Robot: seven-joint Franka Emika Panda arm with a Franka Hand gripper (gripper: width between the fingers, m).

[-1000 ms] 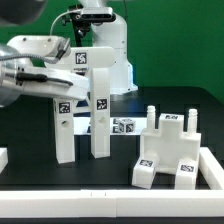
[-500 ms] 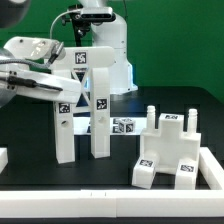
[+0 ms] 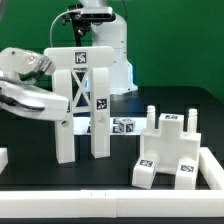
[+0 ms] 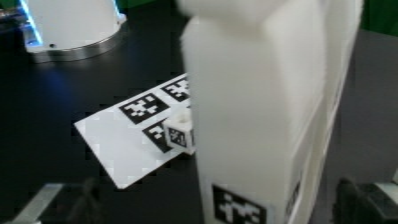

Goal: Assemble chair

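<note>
The chair's upright part stands in the middle of the exterior view: two tall white posts [image 3: 100, 120] under a tagged top slab [image 3: 81, 58]. My gripper [image 3: 57, 108] reaches in from the exterior view's left at the left post [image 3: 65, 135], about halfway up. In the wrist view that post [image 4: 267, 100] fills the frame, and its tag [image 4: 240, 205] lies between my gripper's [image 4: 214, 205] dark fingers [image 4: 50, 205]. The jaws stand open on either side of the post with gaps showing. A second white chair piece with pegs [image 3: 170, 150] sits at the exterior view's right.
The marker board [image 3: 118, 126] lies flat behind the posts and also shows in the wrist view, marker board [image 4: 134, 140]. The robot's white base [image 3: 110, 50] stands at the back. Low white rails [image 3: 212, 165] border the black table at the front and sides.
My gripper has dropped lower along the left post and turned slightly. Its jaws have stayed open. The chair pieces have not moved.
</note>
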